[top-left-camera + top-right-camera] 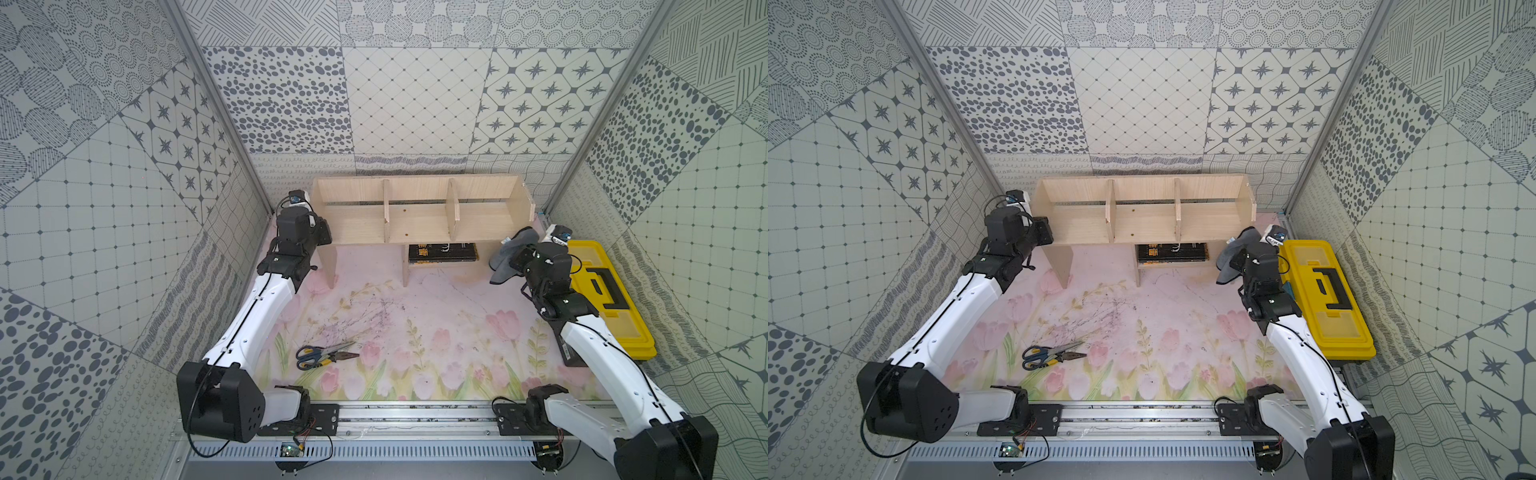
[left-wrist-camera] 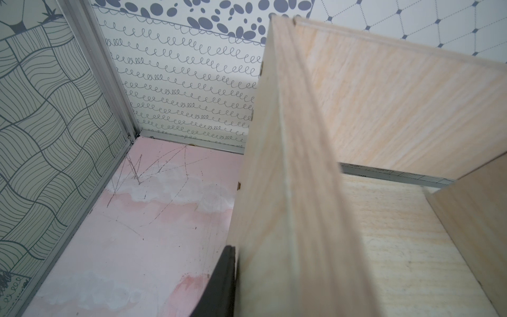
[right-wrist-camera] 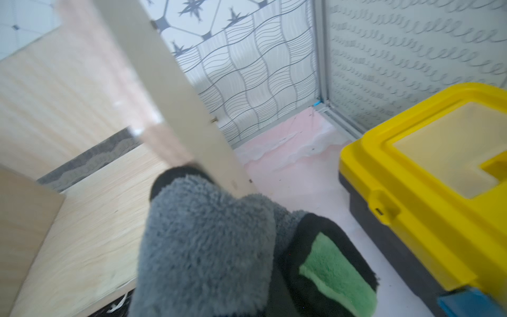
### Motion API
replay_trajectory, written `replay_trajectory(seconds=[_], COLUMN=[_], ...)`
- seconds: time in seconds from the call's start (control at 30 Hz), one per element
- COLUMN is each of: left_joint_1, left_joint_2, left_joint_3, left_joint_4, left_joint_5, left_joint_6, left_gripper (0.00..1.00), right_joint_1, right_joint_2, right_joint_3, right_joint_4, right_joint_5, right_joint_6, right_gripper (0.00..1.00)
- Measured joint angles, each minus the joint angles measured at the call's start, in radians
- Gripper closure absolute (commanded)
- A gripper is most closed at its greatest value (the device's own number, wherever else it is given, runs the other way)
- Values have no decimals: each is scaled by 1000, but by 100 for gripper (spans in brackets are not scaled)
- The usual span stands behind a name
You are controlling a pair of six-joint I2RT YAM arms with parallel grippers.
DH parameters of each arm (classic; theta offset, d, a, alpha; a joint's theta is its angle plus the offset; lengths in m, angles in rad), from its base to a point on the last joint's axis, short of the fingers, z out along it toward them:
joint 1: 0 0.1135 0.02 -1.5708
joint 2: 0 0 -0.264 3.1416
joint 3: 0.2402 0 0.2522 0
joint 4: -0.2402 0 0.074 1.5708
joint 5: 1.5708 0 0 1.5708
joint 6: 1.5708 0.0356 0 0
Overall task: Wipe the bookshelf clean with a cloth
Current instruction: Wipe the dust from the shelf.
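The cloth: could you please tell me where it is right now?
In both top views the cloth hangs bunched in the right gripper on the robot's right, at the right end panel of the bookshelf, between it and the yellow toolbox.

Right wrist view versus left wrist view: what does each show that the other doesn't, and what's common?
Right wrist only: the fluffy grey-and-green microfibre cloth bunched at an end panel, plus the yellow-lidded plastic toolbox. Left wrist only: one black finger against the opposite end panel. Both: the pale-wood bookshelf and the pink tabletop.
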Motion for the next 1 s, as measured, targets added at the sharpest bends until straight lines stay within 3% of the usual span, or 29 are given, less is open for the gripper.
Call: replay_trajectory(seconds=[0.1,0.2,0.33,0.5,0.7,0.83,1.0], left_joint_1=[0,0,0,0,0,0,0], left_joint_2=[0,0,0,0,0,-1,-1], left_joint_3=[0,0,0,0,0,-1,-1], left_joint_4=[0,0,0,0,0,2,2], left_joint_5=[0,0,0,0,0,0,0], left_joint_6=[3,3,4,5,7,10,12], left_gripper=[100,100,100,100,100,100,100], right_joint_1=[-13,39,251,499,707,755,717], right_joint_2=[0,0,17,160,354,466,487], right_joint_3=[0,-2,5,104,240,330,345], right_joint_4=[-28,-21,28,76,152,165,154], right_joint_5=[-42,-76,-50,2,82,113,156], right_joint_6=[-25,-34,-82,-138,-166,-160,-122], right_gripper=[100,100,100,100,100,100,100])
